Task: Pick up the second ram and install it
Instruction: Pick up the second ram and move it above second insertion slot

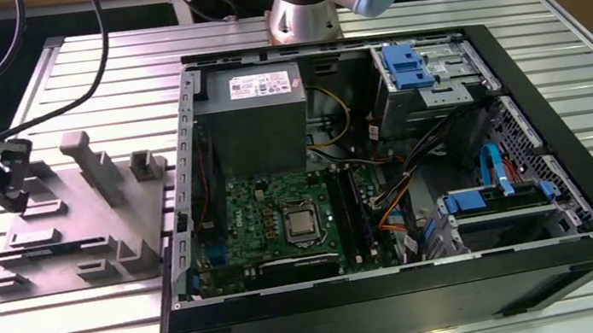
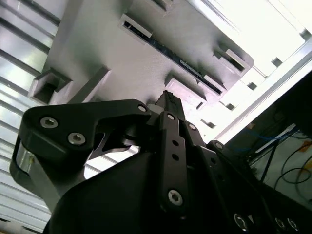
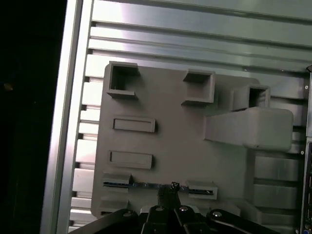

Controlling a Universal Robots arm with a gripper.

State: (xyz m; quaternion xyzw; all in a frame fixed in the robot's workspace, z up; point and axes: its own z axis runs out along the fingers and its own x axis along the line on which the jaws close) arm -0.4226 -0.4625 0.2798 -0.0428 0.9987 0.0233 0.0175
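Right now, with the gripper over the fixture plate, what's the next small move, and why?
Probably a short, straight descent onto the ram. It lies in its slot on the plate, not yet lifted, and the gripper lines up near its middle in the first wrist view. The second wrist view suggests there is a gap between them.

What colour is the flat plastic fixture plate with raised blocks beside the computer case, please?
The fixture plate is plain grey, clearest in the first wrist view.
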